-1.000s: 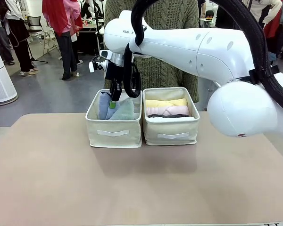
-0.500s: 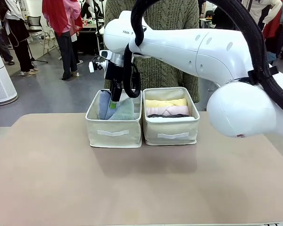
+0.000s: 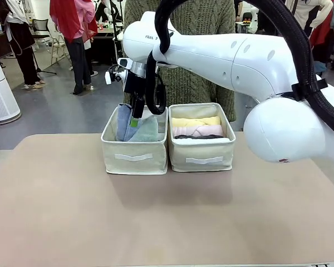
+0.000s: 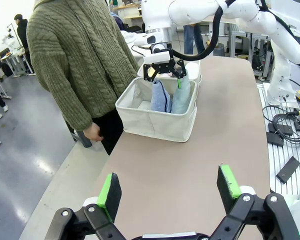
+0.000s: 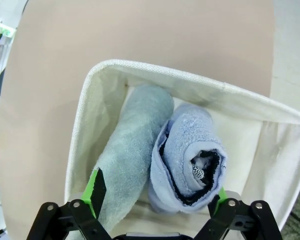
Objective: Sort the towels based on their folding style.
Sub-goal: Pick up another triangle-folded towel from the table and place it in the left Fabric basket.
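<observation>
1. My left gripper [image 4: 167,192] hangs over the bare near-left part of the table [image 3: 55,211], jaws spread wide and holding nothing. I judge it is parked here to stay clear of my other arm's reach.
2. The left bin [image 3: 134,149] holds the two cone shapes: the light blue towel [image 3: 123,120] on the left and the mint green towel [image 3: 146,130] leaning against it on the right. They go together because they share a fold.
3. My right gripper [image 3: 135,114] hangs just above that bin, fingers wide apart and gripping nothing. The right wrist view shows its green pads [image 5: 96,187] down at the cones, the right one against the blue cone and the left one over the mint green cone. By my reading, a cone has been let go here.
4. The right bin [image 3: 201,146], touching the left one, holds the cylinder rolls stacked: the yellow towel [image 3: 195,121] farthest back, the pale pink towel [image 3: 197,130] in front of it, the dark grey towel [image 3: 198,137] as a thin strip, and a sliver of the white towel [image 3: 200,141] nearest. I judge sorting done.
5. The front view shows both bins; the right wrist view shows the blue cone's hollow, dark-lined end, which the front hides. The left wrist view shows the person's hand [image 4: 94,132] hanging idle at the far edge.
</observation>
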Motion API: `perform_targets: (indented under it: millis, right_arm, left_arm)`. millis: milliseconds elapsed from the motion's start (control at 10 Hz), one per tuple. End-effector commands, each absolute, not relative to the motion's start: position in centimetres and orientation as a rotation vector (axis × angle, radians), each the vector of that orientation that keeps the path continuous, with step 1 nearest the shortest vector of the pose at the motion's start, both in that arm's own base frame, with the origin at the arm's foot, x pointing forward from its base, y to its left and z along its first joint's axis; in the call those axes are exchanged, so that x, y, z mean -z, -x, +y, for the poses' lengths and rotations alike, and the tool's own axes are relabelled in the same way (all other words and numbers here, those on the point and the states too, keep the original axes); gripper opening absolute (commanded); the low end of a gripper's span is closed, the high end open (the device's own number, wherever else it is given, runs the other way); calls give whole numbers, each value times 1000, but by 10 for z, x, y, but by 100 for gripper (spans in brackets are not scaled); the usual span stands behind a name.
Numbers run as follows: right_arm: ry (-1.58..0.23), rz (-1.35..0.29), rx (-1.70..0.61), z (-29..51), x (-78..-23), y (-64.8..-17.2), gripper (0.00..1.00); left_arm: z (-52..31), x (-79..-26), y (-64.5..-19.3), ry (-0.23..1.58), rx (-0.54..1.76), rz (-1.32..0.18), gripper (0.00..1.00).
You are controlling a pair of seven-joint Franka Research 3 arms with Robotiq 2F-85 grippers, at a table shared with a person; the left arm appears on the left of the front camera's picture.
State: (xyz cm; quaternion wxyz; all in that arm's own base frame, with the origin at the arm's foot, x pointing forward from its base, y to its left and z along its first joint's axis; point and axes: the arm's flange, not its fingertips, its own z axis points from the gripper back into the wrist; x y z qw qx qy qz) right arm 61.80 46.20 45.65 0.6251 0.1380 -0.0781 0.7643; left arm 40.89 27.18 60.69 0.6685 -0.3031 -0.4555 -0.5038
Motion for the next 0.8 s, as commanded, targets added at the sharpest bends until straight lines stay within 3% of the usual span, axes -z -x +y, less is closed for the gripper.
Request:
perform_targets:
  millis: [0,400,700]
  right_arm:
    - [-320,-183,-1754,474,-465,-631,100]
    - [-303,-212,-1749,472,-477,-633,100]
    - [-220,-206,-1718,457,-519,-622,100]
  left_arm:
    - [272,-608,-407,682,1136,-1031,100]
    - [272,-608,-407,682,1136,-1031,100]
    - [272,-608,-407,682,1136,-1031,100]
